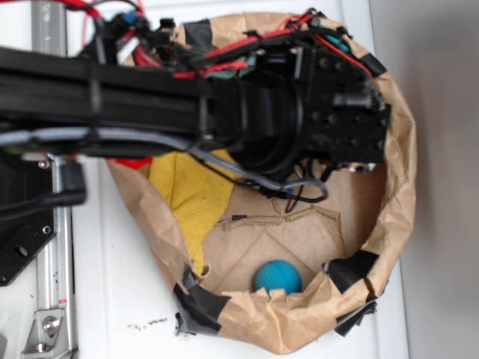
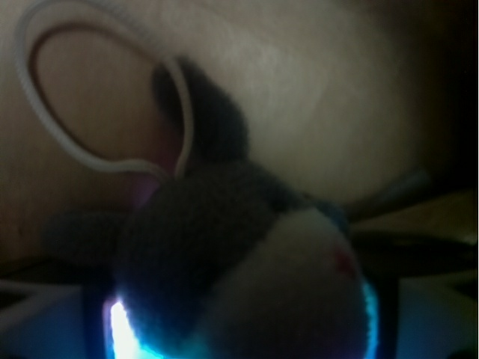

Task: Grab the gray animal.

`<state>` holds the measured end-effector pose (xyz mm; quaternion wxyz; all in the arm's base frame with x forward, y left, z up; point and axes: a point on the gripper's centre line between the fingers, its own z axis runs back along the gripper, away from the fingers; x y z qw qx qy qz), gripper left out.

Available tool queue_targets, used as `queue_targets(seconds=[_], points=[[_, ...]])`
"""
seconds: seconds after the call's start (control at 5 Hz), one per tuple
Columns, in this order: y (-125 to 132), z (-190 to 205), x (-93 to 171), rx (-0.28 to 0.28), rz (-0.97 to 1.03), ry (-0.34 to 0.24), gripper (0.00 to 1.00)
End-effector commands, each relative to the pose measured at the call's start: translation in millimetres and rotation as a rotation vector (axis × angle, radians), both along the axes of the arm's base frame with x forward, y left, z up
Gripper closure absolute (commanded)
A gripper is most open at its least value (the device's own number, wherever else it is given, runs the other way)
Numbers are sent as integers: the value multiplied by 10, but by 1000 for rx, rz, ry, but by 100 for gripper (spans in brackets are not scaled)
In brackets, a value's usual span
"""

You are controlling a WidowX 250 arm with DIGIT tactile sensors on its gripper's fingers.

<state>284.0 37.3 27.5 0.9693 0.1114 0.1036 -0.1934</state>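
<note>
— Where's the gray animal?
— Right up against the wrist camera, pale face filling the view, ear raised.
— And the tool?
— Can't tell; the arm over the paper bag hides it.

surface: white table | on it: brown paper bin — holds yellow cloth, blue ball
</note>
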Motion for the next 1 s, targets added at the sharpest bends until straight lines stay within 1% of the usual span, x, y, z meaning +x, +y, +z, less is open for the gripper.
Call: queue_targets(seconds=[0.0,0.2,0.4,0.6,0.8], points=[[-234,1040,-43,-62,123,-132,100],[-375,1220,-148,-185,313,-160,100],[-508,1383,-176,-264,283,-218,100],[-596,1400,-155,-267,250,-267,100],[-611,1362,-147,-198,250,-282,100]])
